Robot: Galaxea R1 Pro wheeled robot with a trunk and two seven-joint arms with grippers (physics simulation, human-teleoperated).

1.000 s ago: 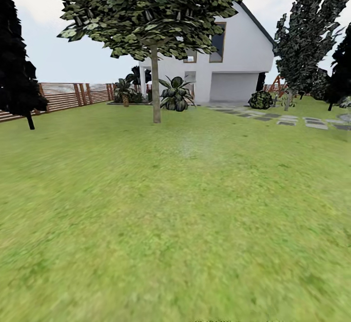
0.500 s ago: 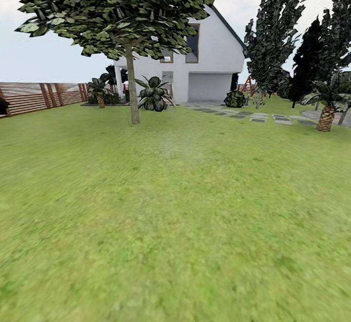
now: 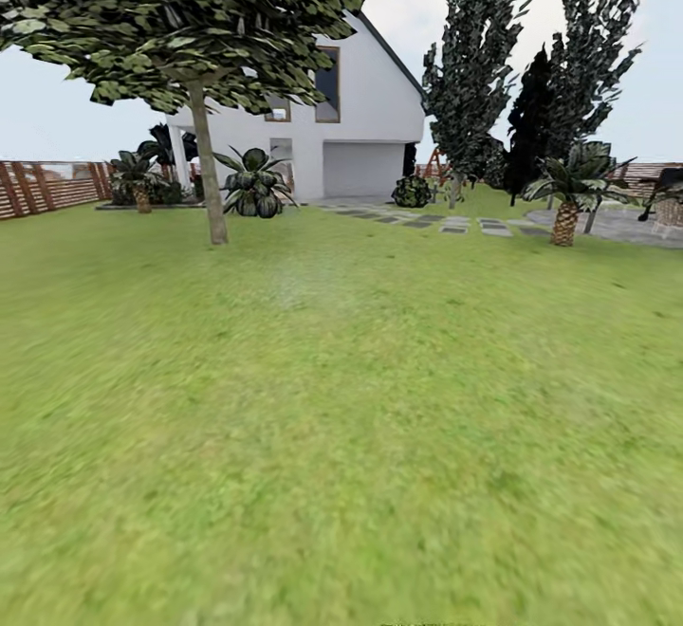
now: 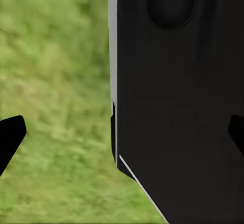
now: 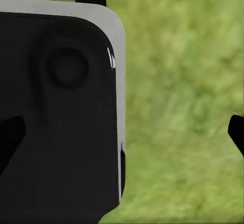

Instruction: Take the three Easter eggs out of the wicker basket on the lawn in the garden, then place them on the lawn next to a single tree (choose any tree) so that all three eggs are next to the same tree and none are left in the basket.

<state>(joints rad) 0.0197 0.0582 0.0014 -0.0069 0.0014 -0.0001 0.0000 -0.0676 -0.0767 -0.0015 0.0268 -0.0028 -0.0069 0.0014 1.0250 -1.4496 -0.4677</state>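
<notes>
Left pincer (image 4: 122, 132): tips wide apart, nothing between them; lawn (image 3: 341, 417) beneath, dark robot body panel (image 4: 178, 91) close in front. Tree (image 3: 207, 161) stands far ahead, left of the white house (image 3: 323, 123). Right pincer (image 5: 122, 132): likewise spread wide, empty, over grass.

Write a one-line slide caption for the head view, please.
Garden lawn with a broad-canopy tree at left, white house behind.
</notes>
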